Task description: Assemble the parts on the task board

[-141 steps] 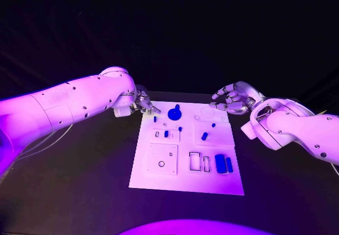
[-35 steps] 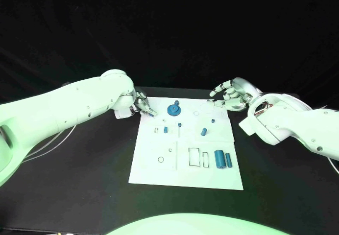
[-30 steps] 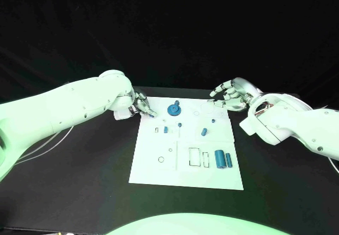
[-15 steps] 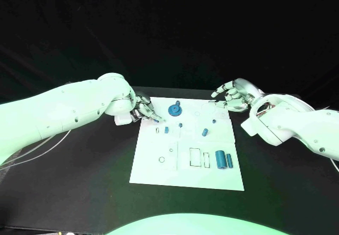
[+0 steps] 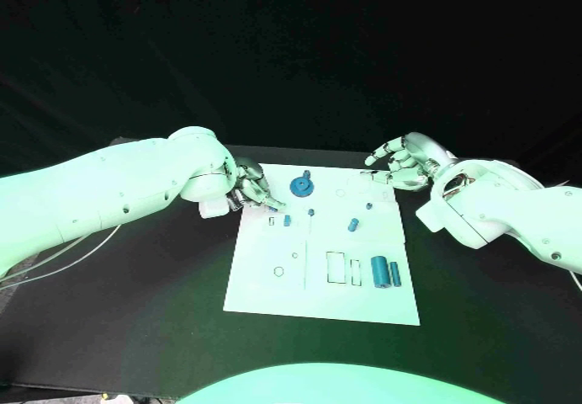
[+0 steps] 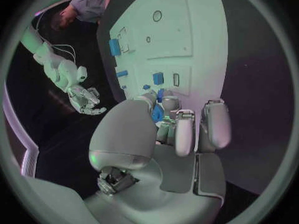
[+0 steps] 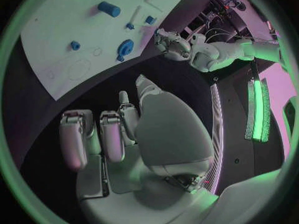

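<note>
While the board waits half filled, the entries run as follows.

Board: white task board (image 5: pixel 273 295) at the table's centre, long side running from 12 to 6 o'clock.
Parts on board: blue gear-like disc (image 5: pixel 299 185) near 12 o'clock; small blue pegs (image 5: pixel 286 220) just below it; one slanted peg (image 5: pixel 353 225) toward 3 o'clock; two upright blue cylinders (image 5: pixel 379 271) toward 5 o'clock.
Left hand: left hand (image 5: pixel 251 188) at the board's 11 o'clock corner, fingers drawn together over a small blue piece (image 6: pixel 157 113); whether it truly pinches it cannot be told.
Right hand: right hand (image 5: pixel 400 163) at the 1 o'clock corner, fingers spread, holding nothing, hovering off the board.
Risk, slip: any small piece at the fingertips could drop or tilt, being tiny against broad fingers.
Risk, knock: standing pegs lie just beside the left fingers; a sideways approach could topple them.
Risk, misfit: a tilted piece may jam at its slot.
</note>
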